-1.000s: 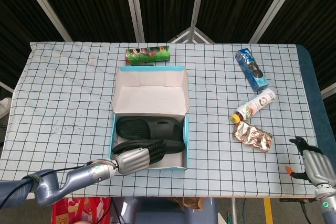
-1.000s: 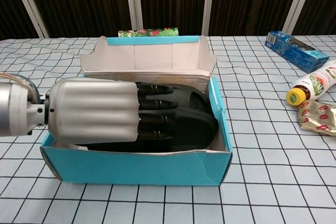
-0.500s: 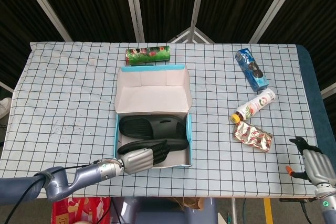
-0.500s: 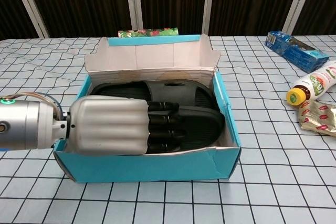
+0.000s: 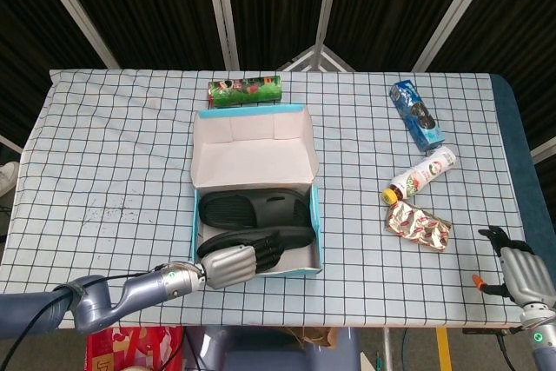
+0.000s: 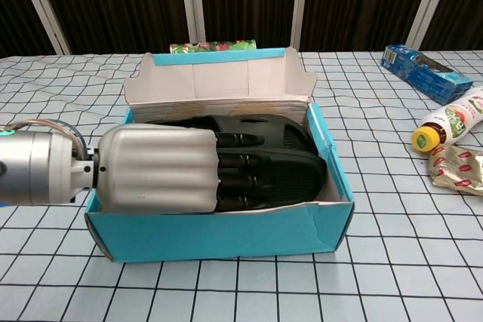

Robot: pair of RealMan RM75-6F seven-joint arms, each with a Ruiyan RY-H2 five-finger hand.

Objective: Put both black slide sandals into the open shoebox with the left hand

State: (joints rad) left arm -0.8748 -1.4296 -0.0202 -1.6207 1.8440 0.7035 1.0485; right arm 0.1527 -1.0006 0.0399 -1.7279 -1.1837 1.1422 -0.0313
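Working surface: I'm over a table (image 5: 113,154) covered in a white cloth with a black grid, wrinkled at the far left; blue edge shows on the right side.
Room: dark ribbed wall panels with pale slanted struts behind the table.
Shoebox: shoebox (image 5: 255,271) (image 6: 226,235) sits mid-table, teal outside, white inside, lid flap standing up at the far side.
Sandals: far sandal (image 5: 252,208) lies flat in the box along the far side; near sandal (image 5: 295,235) (image 6: 298,175) lies along the near wall, also inside the box.
Left hand: my left hand (image 5: 233,261) (image 6: 162,169) reaches in over the box's near-left corner, dark fingers (image 6: 241,179) laid together on the near sandal; whether they actually clamp it, cannot tell.
Right hand: right hand (image 5: 519,274) at the table's near right corner, well apart from the box; open or closed, cannot tell.
Other stuff: green printed roll (image 5: 245,90) just behind the box; blue packet (image 5: 415,115), bottle (image 5: 421,174) and foil pouch (image 5: 418,225) off to the right.
Head view only: right hand, both sandals apart, left forearm.
Chest view only: close look at fingers lying over the near sandal's strap; far sandal mostly hidden behind it.
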